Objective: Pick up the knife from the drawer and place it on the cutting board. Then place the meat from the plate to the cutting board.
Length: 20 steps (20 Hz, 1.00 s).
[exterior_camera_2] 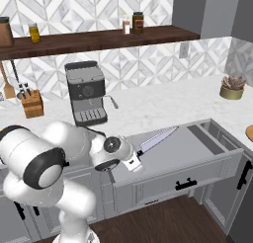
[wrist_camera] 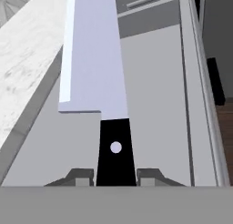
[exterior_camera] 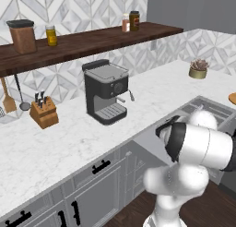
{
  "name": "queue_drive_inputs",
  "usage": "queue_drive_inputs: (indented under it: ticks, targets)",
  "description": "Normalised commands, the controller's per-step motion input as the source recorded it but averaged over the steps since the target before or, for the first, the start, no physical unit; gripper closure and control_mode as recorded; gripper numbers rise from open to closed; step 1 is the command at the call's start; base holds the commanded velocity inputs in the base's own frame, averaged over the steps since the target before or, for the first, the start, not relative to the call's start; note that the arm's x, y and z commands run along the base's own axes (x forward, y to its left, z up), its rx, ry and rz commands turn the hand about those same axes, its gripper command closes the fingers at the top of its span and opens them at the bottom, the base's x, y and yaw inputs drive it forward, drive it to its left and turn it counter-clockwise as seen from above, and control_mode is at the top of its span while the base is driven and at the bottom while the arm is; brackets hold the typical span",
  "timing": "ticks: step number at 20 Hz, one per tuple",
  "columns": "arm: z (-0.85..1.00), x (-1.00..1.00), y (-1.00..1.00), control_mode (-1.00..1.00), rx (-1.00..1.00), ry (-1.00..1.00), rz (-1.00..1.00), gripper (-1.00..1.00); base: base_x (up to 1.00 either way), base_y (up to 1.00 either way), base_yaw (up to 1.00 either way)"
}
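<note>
- Now we see our gripper (wrist_camera: 116, 175) low inside the open drawer (exterior_camera_2: 217, 165), with one dark fingertip on each side of the knife (wrist_camera: 98, 73) handle.
- The fingertips sit right beside the black handle, but we cannot tell if they squeeze it or only stand next to it.
- From the hand, the knife has a flat black handle with one small pale dot, and a wide, smooth, shiny silver blade that runs away from us.
- From the right base, the knife lies slanted on the drawer's plain grey floor, with its thin tip pointing to the back, toward the counter (exterior_camera_2: 163, 106).
- That drawer is wide and shallow, with flat grey walls and a black bar handle on its front.
- We see a white marble counter with soft grey veins.
- On it stand a boxy black and silver coffee machine (exterior_camera_2: 87, 96), a wooden knife block (exterior_camera_2: 32, 104) and a small round pot with a spiky plant (exterior_camera_2: 232, 88).
- At the far right edge a bit of the round orange plate (exterior_camera_2: 249, 133) peeks in.
- A dark wood shelf (exterior_camera_2: 99, 39) holds little jars.
</note>
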Motion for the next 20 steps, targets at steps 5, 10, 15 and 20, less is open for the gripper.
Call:
queue_drive_inputs:
  ticks: [5,10,15,20]
  targets:
    - [1.0,0.0,-0.16,-1.0,0.04,0.04,0.03,1.0,0.0,0.0,0.0]
    - [1.0,0.0,-0.07,-1.0,0.14,0.06,0.06,1.0,0.0,0.0,0.0]
    - [1.0,0.0,0.0,-1.0,0.2,0.1,0.12,1.0,0.0,0.0,0.0]
    - [0.96,-0.01,0.11,-1.0,0.13,0.12,0.18,1.0,0.0,0.0,0.0]
